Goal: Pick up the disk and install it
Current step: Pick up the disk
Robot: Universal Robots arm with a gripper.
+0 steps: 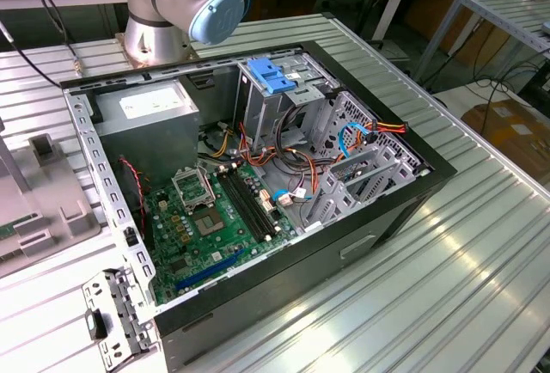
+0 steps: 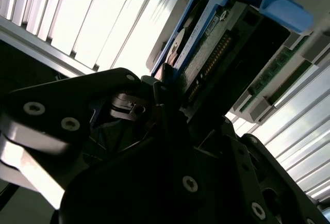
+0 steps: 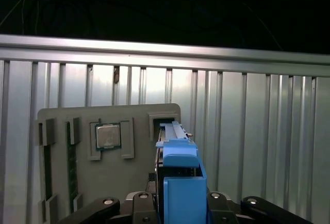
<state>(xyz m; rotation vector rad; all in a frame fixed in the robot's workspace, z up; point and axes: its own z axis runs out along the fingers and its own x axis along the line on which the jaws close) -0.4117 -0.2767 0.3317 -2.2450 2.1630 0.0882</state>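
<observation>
First wrist view: disk [image 3: 179,180] on edge above the grey holder tray [image 3: 62,118].
The gripper [image 3: 178,208] straddles it; the jaws clamp it.

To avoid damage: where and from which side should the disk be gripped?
Probably its free blue carrier end, from above, clamping across the two broad faces: the disk hangs on edge from the gripper above the grey holder, its lower part free.
</observation>
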